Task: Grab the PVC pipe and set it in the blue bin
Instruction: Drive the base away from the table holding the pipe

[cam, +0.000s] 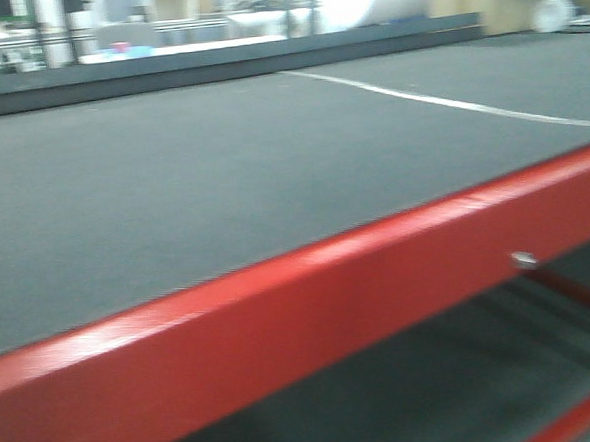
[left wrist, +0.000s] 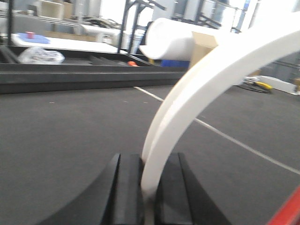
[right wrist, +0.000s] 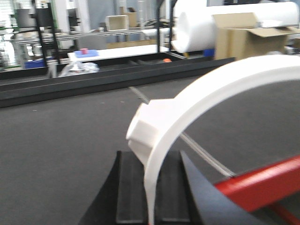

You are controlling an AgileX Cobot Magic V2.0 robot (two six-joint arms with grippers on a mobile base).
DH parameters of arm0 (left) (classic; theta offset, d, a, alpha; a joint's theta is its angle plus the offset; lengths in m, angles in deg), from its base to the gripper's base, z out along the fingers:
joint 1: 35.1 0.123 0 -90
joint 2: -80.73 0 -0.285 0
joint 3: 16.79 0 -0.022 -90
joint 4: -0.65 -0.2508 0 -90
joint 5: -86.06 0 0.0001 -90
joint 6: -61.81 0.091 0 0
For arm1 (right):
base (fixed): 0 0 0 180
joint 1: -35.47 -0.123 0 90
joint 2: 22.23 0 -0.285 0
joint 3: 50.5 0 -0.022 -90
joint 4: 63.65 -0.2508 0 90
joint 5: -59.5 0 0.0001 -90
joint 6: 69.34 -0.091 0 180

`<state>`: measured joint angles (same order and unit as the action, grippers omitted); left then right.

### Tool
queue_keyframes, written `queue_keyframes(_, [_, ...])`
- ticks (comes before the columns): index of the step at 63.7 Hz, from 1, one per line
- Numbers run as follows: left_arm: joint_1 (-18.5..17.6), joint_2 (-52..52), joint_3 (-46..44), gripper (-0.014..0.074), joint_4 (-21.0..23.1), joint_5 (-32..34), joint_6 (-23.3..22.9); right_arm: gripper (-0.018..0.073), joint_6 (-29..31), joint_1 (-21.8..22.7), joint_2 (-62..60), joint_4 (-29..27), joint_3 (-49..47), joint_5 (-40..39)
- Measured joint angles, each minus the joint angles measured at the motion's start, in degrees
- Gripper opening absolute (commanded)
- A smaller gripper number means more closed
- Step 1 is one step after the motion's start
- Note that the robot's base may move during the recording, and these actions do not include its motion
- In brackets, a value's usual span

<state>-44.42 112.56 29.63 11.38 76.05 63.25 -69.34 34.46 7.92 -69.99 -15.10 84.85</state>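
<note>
Carry step by the look of it: right claw [right wrist: 150, 197] pinched narrow on the white pipe [right wrist: 192, 98], rising from between the pads [right wrist: 131, 190] and arching toward 2 o'clock over the dark mat [right wrist: 61, 140], blunt end jutting at 10 o'clock. Left claw [left wrist: 149, 190] likewise squeezed close on a second white curved strip [left wrist: 187, 93], sweeping up toward 1 o'clock. No blue bin visible in any view, only mat and red rail [cam: 281, 312] in front; next probably calls for finding the bin, swinging over its mouth with a firm squeeze, releasing only there.
</note>
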Motion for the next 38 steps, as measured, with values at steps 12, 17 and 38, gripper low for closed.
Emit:
queue_keyframes(12, [0.0,0.0,0.0,-0.0111,0.0,0.5,0.0,-0.0168,0.0,0.0,0.0,0.0,0.0,0.0])
queue_keyframes(17, [0.0,0.0,0.0,-0.0111,0.0,0.6,0.0,-0.0168,0.0,0.0,0.0,0.0,0.0,0.0])
queue_keyframes(38, [0.0,0.0,0.0,-0.0111,0.0,0.9,0.0,-0.0168,0.0,0.0,0.0,0.0,0.0,0.0])
